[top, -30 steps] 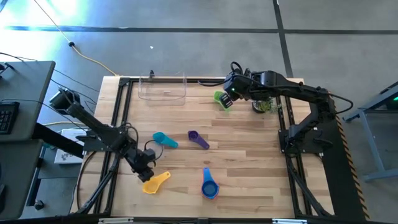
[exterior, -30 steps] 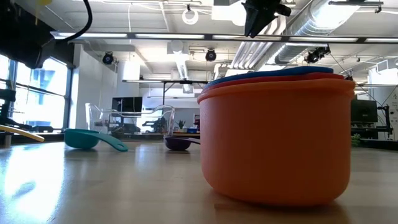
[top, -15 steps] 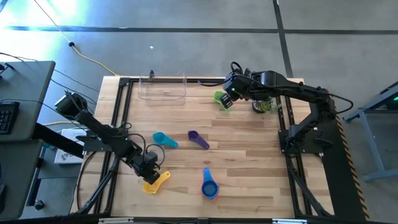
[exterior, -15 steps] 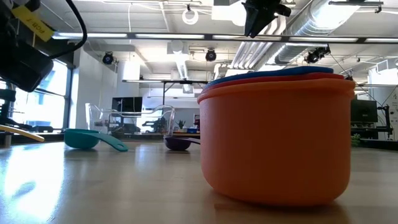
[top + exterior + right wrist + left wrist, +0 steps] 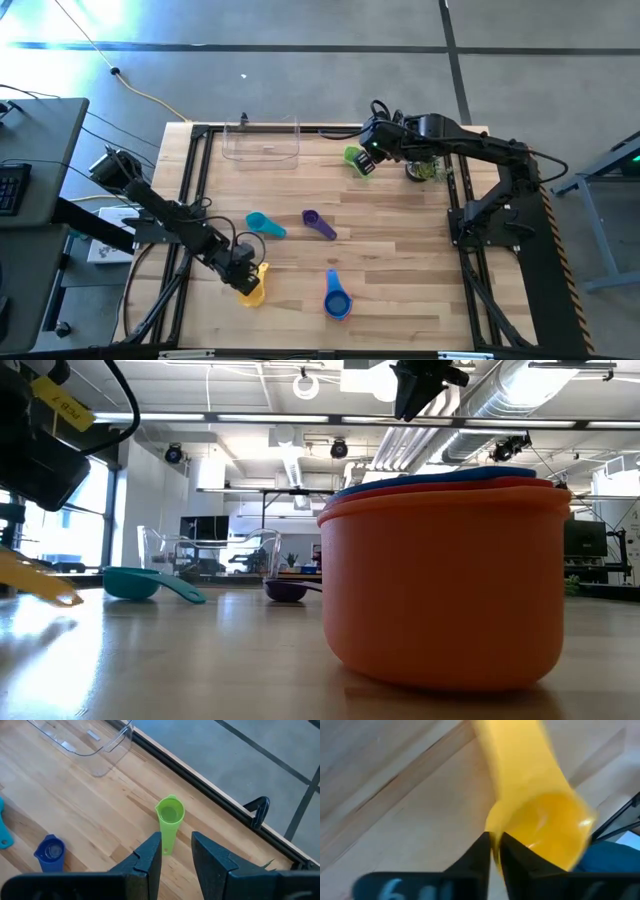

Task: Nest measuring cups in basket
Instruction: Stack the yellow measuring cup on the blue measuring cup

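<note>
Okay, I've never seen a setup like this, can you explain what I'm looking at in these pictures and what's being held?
These are two robot arms at a wooden table, each ending in a two-finger gripper. One picture looks straight down, one sits at table level, and two come from cameras on the wrists.

On the table lie small coloured measuring cups: a teal cup, a purple cup and a blue cup, which sits in a stack with red and orange ones. A clear basket stands at the far edge, with a small plant well to its right.

The left gripper is pinching the yellow cup. The right gripper is open over the green cup, not gripping it.
</note>
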